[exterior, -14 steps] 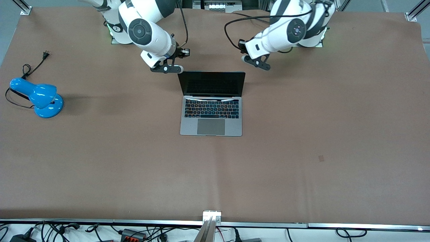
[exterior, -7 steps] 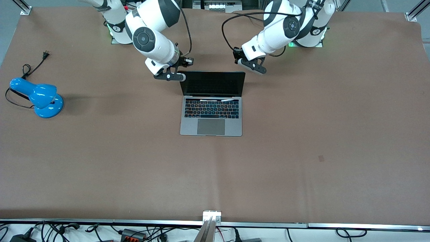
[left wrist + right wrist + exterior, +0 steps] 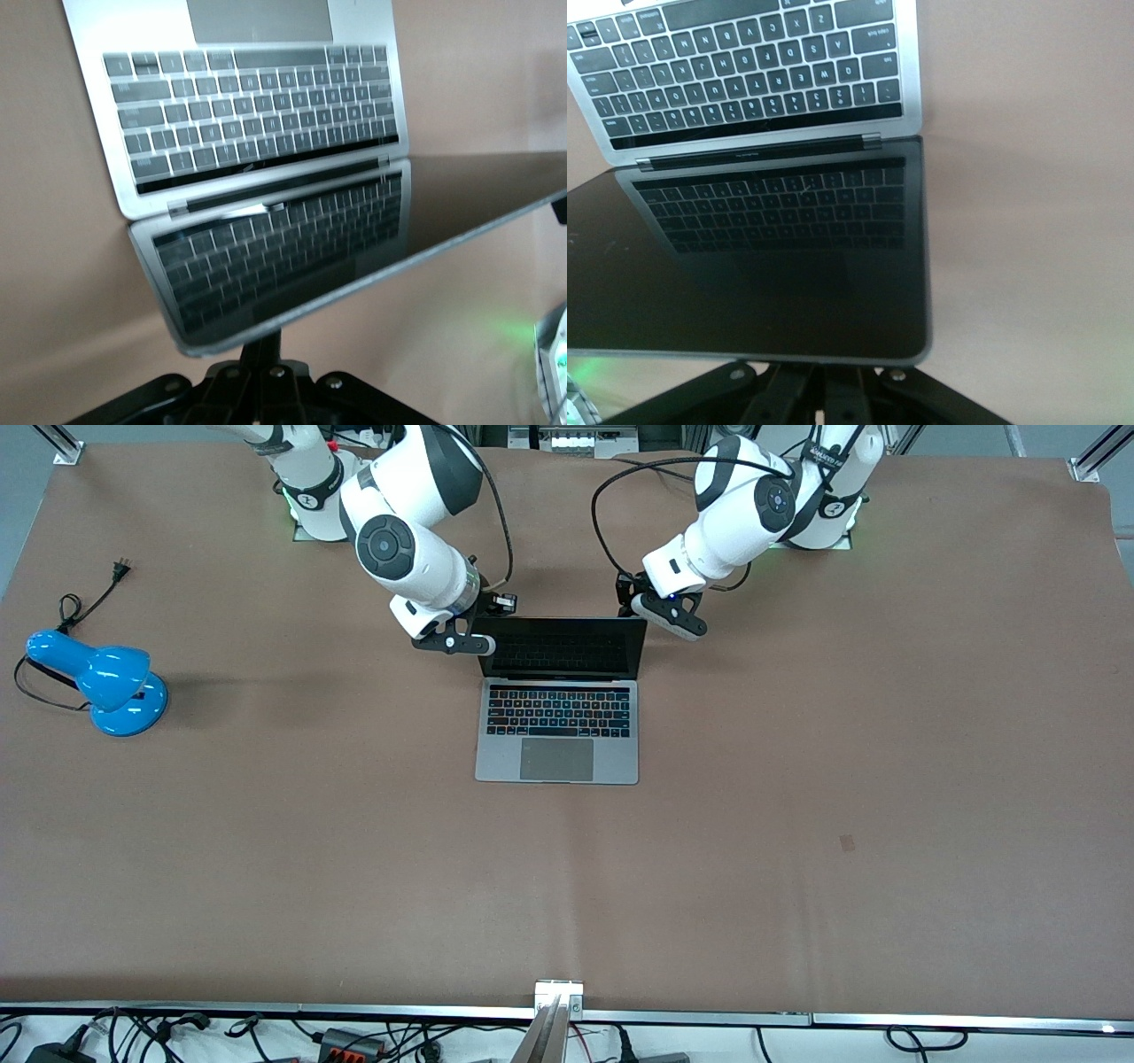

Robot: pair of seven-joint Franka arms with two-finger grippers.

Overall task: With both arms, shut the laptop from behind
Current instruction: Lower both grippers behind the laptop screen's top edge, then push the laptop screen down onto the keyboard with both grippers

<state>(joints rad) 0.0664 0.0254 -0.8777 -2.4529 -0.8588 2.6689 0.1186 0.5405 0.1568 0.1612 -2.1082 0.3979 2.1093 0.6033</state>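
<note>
Laptop (image 3: 557,700): silver-grey, open on the brown table (image 3: 797,779), screen upright and dark, keyboard facing the front camera.

Right claw (image 3: 483,643): fingers pressed together, holding nothing, at the laptop's upper screen corner toward the right arm's end of the table, touching or just beside the lid edge.

Left claw (image 3: 671,615): fingers pressed together, empty, at the other upper screen corner; contact cannot be told.

Blue desk lamp (image 3: 99,680): well apart from the laptop, toward the right arm's end of the table.
</note>
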